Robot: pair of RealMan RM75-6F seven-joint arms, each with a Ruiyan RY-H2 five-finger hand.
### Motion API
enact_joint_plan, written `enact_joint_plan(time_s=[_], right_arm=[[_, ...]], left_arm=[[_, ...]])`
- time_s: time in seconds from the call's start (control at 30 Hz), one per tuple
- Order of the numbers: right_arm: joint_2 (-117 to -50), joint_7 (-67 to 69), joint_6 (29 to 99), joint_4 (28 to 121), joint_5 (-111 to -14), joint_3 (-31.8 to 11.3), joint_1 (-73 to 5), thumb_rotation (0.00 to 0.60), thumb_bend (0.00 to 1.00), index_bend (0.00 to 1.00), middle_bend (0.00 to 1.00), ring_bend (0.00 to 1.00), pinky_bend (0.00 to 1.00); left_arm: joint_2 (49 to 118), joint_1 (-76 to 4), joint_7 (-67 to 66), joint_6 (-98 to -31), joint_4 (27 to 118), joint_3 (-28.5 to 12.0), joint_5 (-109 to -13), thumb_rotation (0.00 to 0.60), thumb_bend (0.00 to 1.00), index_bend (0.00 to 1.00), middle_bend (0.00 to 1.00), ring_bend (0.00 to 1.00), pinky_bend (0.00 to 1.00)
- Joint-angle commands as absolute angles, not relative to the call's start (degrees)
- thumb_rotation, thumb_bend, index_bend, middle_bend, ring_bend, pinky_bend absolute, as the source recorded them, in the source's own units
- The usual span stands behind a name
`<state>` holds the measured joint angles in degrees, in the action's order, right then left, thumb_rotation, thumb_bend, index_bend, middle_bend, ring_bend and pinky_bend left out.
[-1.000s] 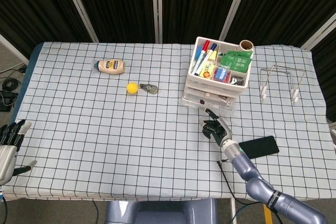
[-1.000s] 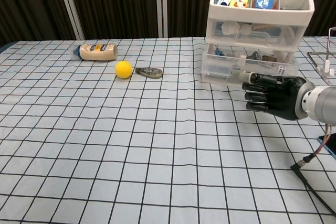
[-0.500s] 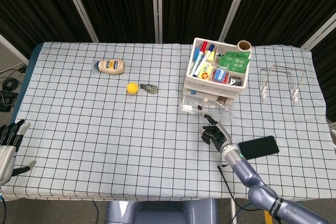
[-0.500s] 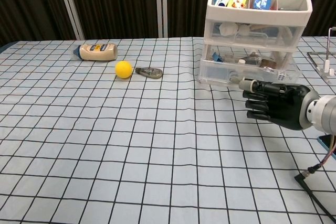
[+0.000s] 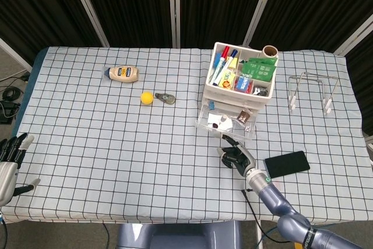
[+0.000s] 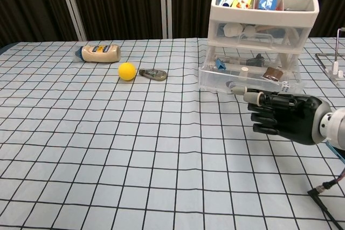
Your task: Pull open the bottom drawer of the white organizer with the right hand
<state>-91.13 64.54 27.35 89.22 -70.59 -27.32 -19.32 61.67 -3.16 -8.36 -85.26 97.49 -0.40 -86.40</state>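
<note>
The white organizer [image 5: 240, 77] [image 6: 263, 22] stands at the right of the checked table, its top tray full of pens and packets. Its clear bottom drawer [image 5: 226, 122] [image 6: 249, 77] sticks out toward me, showing small items inside. My right hand [image 5: 235, 156] [image 6: 281, 118] is just in front of the drawer, fingers curled, with one finger hooked at the drawer's front lip. My left hand [image 5: 9, 160] hangs off the table's near left corner, fingers apart and holding nothing.
A mayonnaise bottle [image 5: 123, 73] [image 6: 99, 53], a yellow ball [image 5: 147, 98] [image 6: 127, 71] and a correction tape dispenser lie at the far left. A black phone [image 5: 287, 163] lies right of my hand; a wire rack [image 5: 312, 90] stands beyond.
My right hand has drawn back toward the table's front edge, and the bottom drawer has slid out with it, from nearly flush to well open. The left hand is still.
</note>
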Motion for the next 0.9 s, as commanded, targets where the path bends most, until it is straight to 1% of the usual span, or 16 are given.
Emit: enact_joint_plan(time_s=[0.03, 0.37, 0.57, 0.73, 0.83, 0.9], right_arm=[[-90.78, 65.16, 27.80, 89.71, -71.31, -26.71, -19.19, 0.600, 0.40, 0.29, 0.91, 0.91, 0.93], [-89.64, 67.21, 29.44, 90.94, -73.92, -24.75, -19.10, 0.600, 0.40, 0.29, 0.91, 0.90, 0.93], [-88.00, 64.54, 34.72, 93.65, -80.27, -22.51, -18.49, 0.600, 0.38, 0.27, 0.89, 0.89, 0.92], [-87.34, 53.81, 44.21, 95.15, -88.09, -19.08, -17.41, 0.600, 0.37, 0.24, 0.88, 0.88, 0.91], [-87.56, 46.78, 47.69, 95.52, -89.16, -18.26, -17.41, 0.600, 0.37, 0.20, 0.87, 0.87, 0.91], [-87.81, 38.11, 49.77, 95.70, -88.21, -18.33, -17.80, 0.600, 0.37, 0.18, 0.87, 0.87, 0.91]], left_arm=[[61.66, -3.16, -8.38, -85.23, 97.52, -0.39, -86.39, 0.600, 0.01, 0.00, 0.00, 0.00, 0.00], [61.61, -3.16, -8.53, -85.17, 97.69, -0.29, -86.48, 0.600, 0.02, 0.00, 0.00, 0.00, 0.00], [61.63, -3.23, -8.50, -85.10, 97.61, -0.39, -86.36, 0.600, 0.01, 0.00, 0.00, 0.00, 0.00], [61.66, -3.11, -8.62, -85.40, 97.68, -0.37, -86.52, 0.600, 0.01, 0.00, 0.00, 0.00, 0.00], [61.68, -2.95, -8.63, -85.78, 97.74, -0.35, -86.71, 0.600, 0.02, 0.00, 0.00, 0.00, 0.00], [61.65, -2.78, -8.57, -86.19, 97.81, -0.28, -87.00, 0.600, 0.02, 0.00, 0.00, 0.00, 0.00]])
